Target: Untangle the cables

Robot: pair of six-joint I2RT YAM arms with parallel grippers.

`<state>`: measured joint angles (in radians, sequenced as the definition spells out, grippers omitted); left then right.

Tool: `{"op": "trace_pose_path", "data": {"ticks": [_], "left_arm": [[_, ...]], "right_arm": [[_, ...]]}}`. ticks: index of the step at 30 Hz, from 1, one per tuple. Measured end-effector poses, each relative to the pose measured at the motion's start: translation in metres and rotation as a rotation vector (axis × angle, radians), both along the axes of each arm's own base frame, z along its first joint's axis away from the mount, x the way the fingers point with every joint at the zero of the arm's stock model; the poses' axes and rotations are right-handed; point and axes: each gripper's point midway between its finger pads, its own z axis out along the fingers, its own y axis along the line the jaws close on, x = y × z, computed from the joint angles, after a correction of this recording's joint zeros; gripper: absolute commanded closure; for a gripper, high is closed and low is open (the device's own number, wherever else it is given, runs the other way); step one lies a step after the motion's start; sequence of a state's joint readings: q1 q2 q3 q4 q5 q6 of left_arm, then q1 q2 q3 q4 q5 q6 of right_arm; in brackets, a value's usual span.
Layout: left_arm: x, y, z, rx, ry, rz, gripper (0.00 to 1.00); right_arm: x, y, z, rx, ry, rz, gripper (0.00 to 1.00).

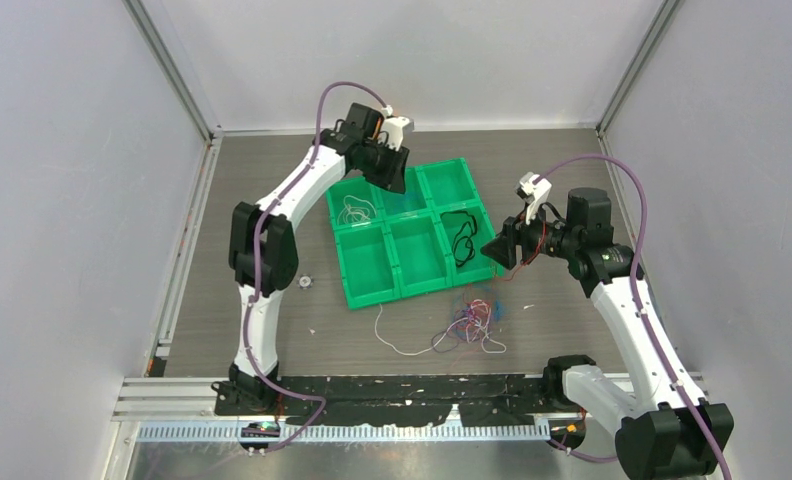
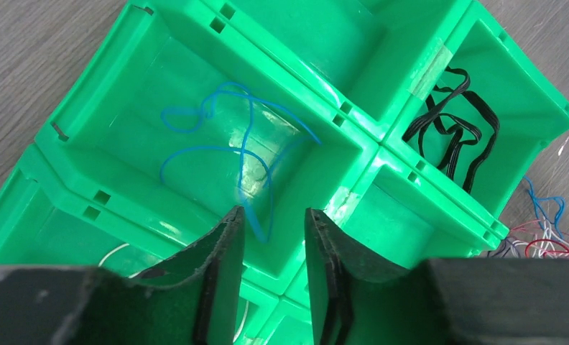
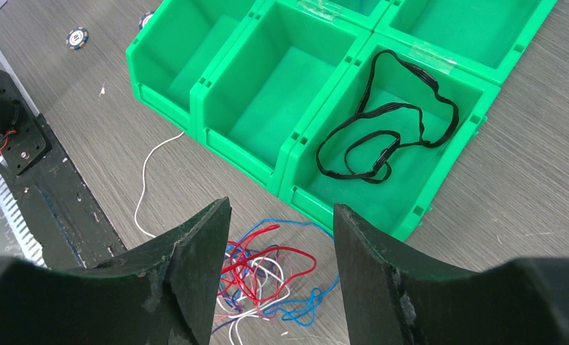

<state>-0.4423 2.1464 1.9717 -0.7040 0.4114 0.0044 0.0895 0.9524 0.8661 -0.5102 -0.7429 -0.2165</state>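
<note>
A tangle of red, blue, white and purple cables lies on the table in front of the green bins. My right gripper hangs open above the tangle, holding nothing. My left gripper is open over a back compartment where a blue cable lies loose. One end of the blue cable trails down between the fingertips, and neither finger presses on it. A black cable is coiled in the front right compartment. A single white cable lies on the table left of the tangle.
The six green compartments sit in two rows at mid-table; another white cable lies in the back left one. A small round disc rests on the table left of the bins. A black rail runs along the near edge.
</note>
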Motion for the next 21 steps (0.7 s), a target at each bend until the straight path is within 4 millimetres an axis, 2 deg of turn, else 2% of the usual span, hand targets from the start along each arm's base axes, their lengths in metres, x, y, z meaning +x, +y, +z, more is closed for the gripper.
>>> {"op": "trace_pose_path", "data": {"ticks": [4, 6, 8, 10, 13, 15, 17, 18, 19, 21], "left_arm": [[-0.007, 0.004, 0.002, 0.012, 0.024, 0.001, 0.46], [-0.011, 0.007, 0.005, 0.016, 0.031, 0.002, 0.40], [-0.019, 0.011, 0.015, 0.011, 0.019, -0.003, 0.33], [-0.034, 0.016, 0.034, -0.008, -0.020, -0.029, 0.25], [-0.076, 0.028, 0.082, -0.070, -0.137, -0.100, 0.23], [-0.113, 0.035, 0.117, -0.124, -0.245, -0.168, 0.23], [-0.149, 0.035, 0.139, -0.165, -0.341, -0.245, 0.23], [-0.171, 0.032, 0.142, -0.184, -0.373, -0.294, 0.24], [-0.191, 0.026, 0.138, -0.199, -0.388, -0.350, 0.25], [-0.228, 0.014, 0.119, -0.206, -0.390, -0.462, 0.27]], "right_arm": [[0.000, 0.000, 0.000, -0.003, -0.005, 0.006, 0.41], [-0.001, 0.000, 0.000, -0.010, -0.006, 0.010, 0.48], [-0.003, -0.001, 0.001, -0.026, -0.011, 0.021, 0.53], [-0.005, -0.003, 0.002, -0.054, -0.022, 0.039, 0.54], [-0.014, -0.009, -0.004, -0.141, -0.047, 0.107, 0.54], [-0.025, -0.014, -0.018, -0.211, -0.037, 0.168, 0.52], [-0.037, -0.021, -0.037, -0.274, -0.004, 0.223, 0.50], [-0.046, -0.025, -0.050, -0.312, 0.024, 0.254, 0.49], [-0.050, -0.027, -0.056, -0.325, 0.037, 0.267, 0.48], [-0.062, -0.033, -0.072, -0.370, 0.067, 0.309, 0.46]]}}
